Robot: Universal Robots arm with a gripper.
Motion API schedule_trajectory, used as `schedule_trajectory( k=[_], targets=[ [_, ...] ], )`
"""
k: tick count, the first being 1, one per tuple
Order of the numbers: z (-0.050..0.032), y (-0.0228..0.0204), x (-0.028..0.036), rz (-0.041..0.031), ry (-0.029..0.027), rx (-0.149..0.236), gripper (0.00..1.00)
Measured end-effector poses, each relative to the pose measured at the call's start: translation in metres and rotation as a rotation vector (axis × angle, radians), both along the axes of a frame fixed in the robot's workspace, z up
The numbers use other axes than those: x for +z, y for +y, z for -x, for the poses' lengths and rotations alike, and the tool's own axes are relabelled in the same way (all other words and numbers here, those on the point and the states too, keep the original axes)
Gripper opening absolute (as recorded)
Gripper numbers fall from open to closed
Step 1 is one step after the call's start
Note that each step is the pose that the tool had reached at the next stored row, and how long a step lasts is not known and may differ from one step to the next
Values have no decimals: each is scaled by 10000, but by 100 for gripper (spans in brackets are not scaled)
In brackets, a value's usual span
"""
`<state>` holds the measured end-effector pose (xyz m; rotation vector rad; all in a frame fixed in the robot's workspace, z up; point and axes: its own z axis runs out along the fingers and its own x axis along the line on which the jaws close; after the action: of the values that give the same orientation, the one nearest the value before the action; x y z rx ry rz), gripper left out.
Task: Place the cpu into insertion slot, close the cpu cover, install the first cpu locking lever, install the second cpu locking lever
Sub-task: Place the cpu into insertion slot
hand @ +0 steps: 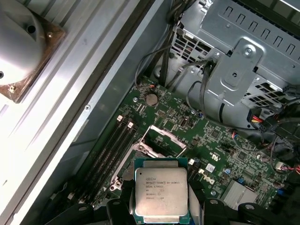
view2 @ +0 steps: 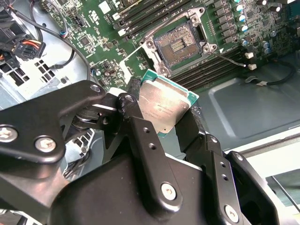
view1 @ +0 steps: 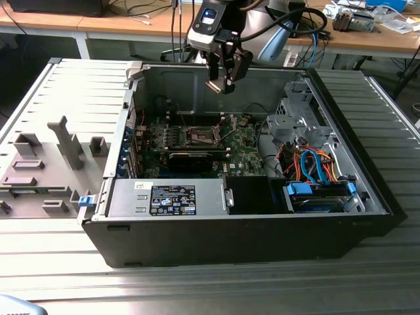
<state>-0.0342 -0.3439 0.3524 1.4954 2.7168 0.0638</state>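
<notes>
Hovering above the open insertion slot [view2: 180,44], the cpu [view2: 164,107] clamped between the jaws, seemingly by opposite edges.

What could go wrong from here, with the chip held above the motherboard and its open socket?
The cpu sits pinched by its edges in the gripper; a slip would drop it on the motherboard. It may meet the insertion slot skewed and harm the contacts. The thin wire beside the slot might snag a finger.

Silvery-grey cpu [hand: 161,193], green rim; green motherboard [hand: 220,143]; black claw [view1: 224,84]; dark insertion slot [view2: 180,44], silvery frame.
</notes>
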Motion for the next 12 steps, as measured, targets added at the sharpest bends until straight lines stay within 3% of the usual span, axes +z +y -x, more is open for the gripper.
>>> schedule_trajectory(
  k=[12],
  targets=[
    [0, 0, -1, 48, 0, -184, 55]
  ],
)
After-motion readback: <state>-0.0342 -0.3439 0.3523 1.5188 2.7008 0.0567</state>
